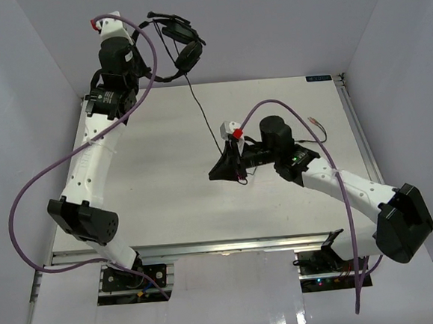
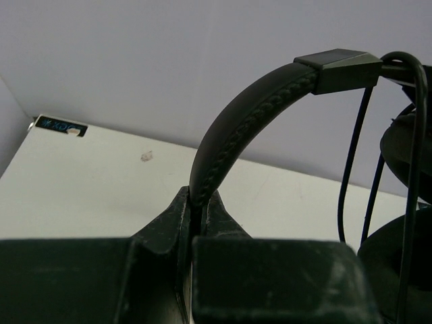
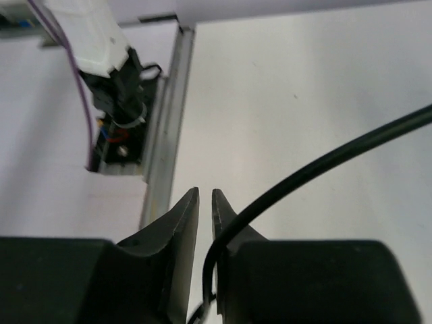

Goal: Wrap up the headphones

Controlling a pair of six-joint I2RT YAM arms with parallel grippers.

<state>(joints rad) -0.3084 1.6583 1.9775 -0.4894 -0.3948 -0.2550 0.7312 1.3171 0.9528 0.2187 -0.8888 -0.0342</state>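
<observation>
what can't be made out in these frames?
- earcups: left wrist view, cut off by the right edge.
- cord past the right gripper: top view, mostly hidden under gripper and arm.
- left gripper on the headband: top view, too small, black on black.

Raised high: left gripper [image 2: 197, 202], fingers clamped on headphones [image 2: 250, 115] band. Held lower, but well above the table: right gripper [image 3: 205, 196], fingers nearly together, cord between them.
</observation>
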